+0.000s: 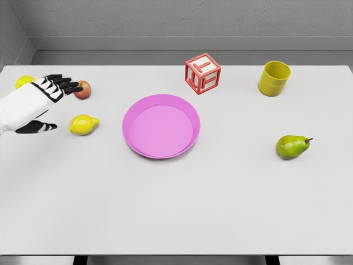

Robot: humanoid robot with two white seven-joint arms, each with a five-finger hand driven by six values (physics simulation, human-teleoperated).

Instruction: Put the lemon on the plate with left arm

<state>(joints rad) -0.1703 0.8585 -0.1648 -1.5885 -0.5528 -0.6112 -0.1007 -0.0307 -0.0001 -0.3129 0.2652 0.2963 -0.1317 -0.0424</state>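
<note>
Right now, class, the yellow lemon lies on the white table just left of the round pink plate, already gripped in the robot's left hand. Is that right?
Not quite. The yellow lemon does lie on the white table just left of the round pink plate, but it is not gripped. The head view shows the left hand open beside it, fingers spread, holding nothing.

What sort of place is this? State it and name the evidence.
Likely a simulated tabletop test bench: a plain white table against bare grey walls, with unrelated props laid out, like a pink plate, lemon and letter block.
</note>
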